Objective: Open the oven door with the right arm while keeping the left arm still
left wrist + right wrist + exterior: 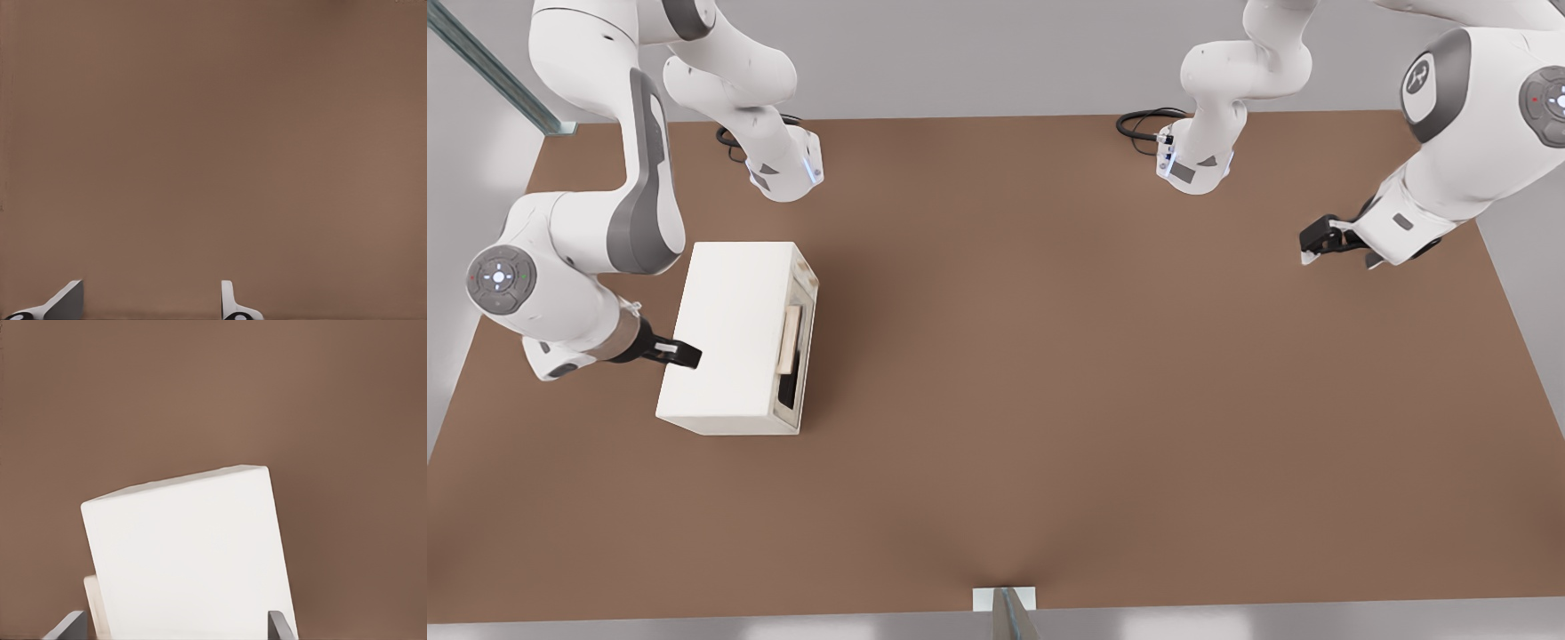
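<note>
We see a broad brown table [1049,373] filling the front view. On the front view's left, the right arm [578,240] bends down from the far edge, its tan-tinted wrist low beside the oven [734,338], a plain cream box that sits on the table in the left half of that view. The oven's front faces the front view's right, and there the oven door [804,342] stands upright against the body, closed or very nearly so, its dark window showing as a narrow strip. The pale tan bar handle [789,340] runs along the door's upper edge.

The jaws [680,355] reach in from the front view's left and lie over the oven's back top edge, on the side away from the door. In the right wrist view the two grey fingertips [281,625] stand wide apart, with the oven's white top [190,553] spanning the space between them. They hold nothing, and they are well apart from the handle.
</note>
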### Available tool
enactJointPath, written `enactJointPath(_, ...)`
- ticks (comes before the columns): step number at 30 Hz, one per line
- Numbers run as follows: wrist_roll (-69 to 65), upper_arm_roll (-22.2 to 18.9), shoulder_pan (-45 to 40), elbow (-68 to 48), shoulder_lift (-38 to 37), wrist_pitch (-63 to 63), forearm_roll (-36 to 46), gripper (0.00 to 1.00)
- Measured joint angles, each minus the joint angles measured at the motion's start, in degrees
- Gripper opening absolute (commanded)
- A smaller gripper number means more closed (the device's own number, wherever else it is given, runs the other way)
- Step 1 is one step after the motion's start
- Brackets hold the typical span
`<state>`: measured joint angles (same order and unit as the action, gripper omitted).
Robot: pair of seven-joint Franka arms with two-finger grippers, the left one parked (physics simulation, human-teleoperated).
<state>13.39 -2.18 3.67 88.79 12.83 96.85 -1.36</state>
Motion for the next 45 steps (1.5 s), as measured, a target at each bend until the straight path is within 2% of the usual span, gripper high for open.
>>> enactJointPath(2, -0.94, 0.22, 0.75, -1.1, 1.62, -0.68, -1.68, 1.0)
enactJointPath(6, -1.21, 0.45, 15.9, -1.89, 5.65, -6.85, -15.27, 1.0)
enactJointPath(7, -0.72, 0.45, 19.19, -1.98, 7.11, -9.05, -18.73, 0.96)
enactJointPath(9, 1.16, 0.46, 25.06, -2.02, 10.47, -13.23, -25.27, 0.31)
enactJointPath(10, 2.13, 0.48, 26.93, -2.18, 11.43, -15.02, -27.84, 0.21)
enactJointPath(14, 6.59, 0.25, 31.96, -4.51, 16.66, -21.08, -34.75, 0.21)
enactJointPath(21, 12.97, -0.08, 32.07, -9.17, 25.58, -26.17, -42.04, 0.21)
enactJointPath(32, 19.41, -0.08, 32.28, -11.78, 30.67, -27.28, -44.06, 0.21)
enactJointPath(45, 23.13, -0.05, 31.57, -12.98, 32.42, -26.91, -44.38, 0.21)
